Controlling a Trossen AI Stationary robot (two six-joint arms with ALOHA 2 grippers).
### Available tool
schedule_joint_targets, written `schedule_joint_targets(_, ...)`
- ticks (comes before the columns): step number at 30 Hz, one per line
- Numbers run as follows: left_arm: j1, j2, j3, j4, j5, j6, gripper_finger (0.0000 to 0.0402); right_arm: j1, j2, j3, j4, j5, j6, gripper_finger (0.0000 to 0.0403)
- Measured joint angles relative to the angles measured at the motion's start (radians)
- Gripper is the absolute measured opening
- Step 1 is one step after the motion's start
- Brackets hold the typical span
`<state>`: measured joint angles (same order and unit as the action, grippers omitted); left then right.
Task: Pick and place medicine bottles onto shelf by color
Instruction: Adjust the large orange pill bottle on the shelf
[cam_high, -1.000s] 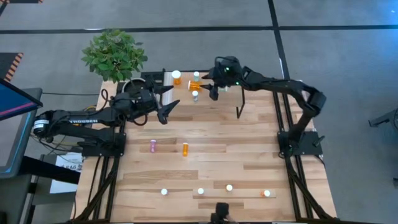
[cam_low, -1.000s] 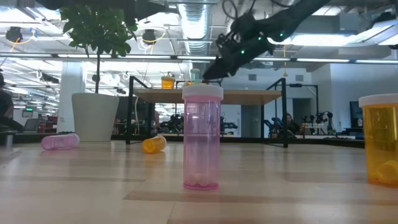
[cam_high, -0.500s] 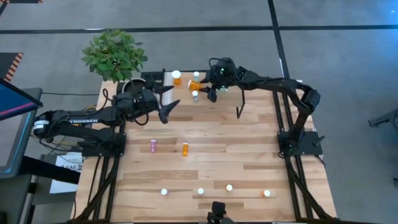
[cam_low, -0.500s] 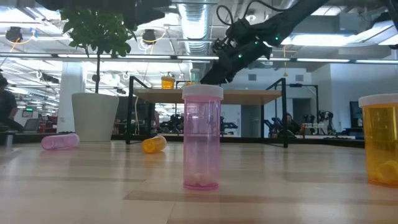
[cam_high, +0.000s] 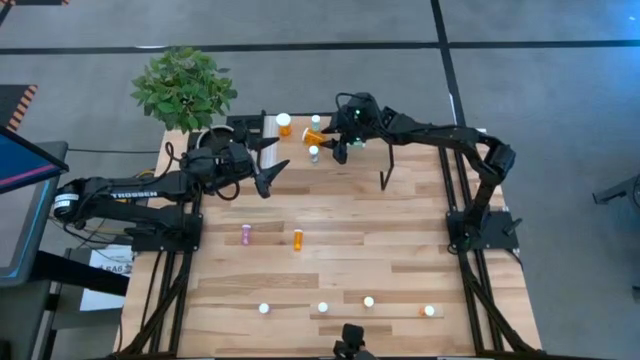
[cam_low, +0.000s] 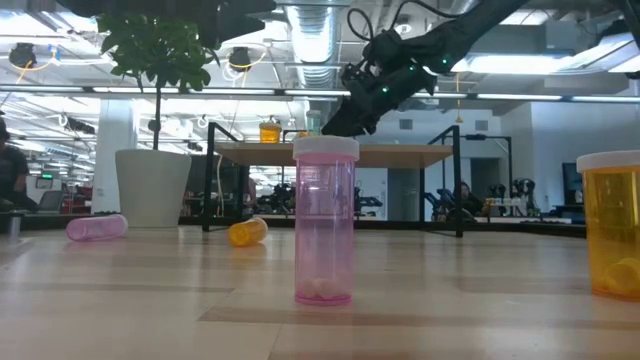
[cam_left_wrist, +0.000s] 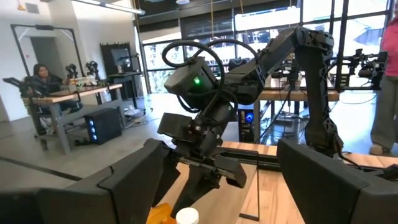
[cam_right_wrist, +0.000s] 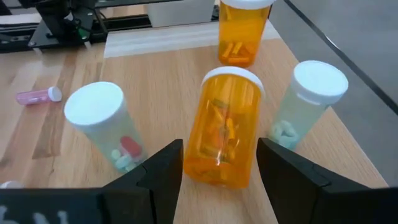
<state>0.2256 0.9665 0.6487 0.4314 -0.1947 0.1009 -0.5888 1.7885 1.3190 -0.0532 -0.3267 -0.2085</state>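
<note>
My right gripper (cam_right_wrist: 219, 163) hangs over the shelf (cam_high: 300, 128), jaws closed on a tilted orange bottle (cam_right_wrist: 225, 127), holding it, pale teal bottles either side. My left gripper (cam_high: 268, 163) waits open beside the shelf.

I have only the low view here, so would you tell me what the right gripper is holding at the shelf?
Observer: Its wrist view shows the right gripper holding a tilted orange bottle at the shelf.
Operator: Anything close beside it?
Observer: Two pale teal bottles stand upright, one on either side.
Operator: And the left arm?
Observer: The high view shows the left gripper open, near the shelf's left end.
</note>
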Motion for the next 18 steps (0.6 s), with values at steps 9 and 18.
schedule_joint_targets(9,0.000,0.000,0.000,-0.001,0.000,-0.008,0.0306,0.000,0.000,0.000,-0.051,0.046,0.020,0.0226)
schedule_joint_targets(18,0.000,0.000,0.000,-0.009,0.000,-0.010,0.0306,0.000,0.000,0.000,-0.043,0.045,-0.010,0.0226)
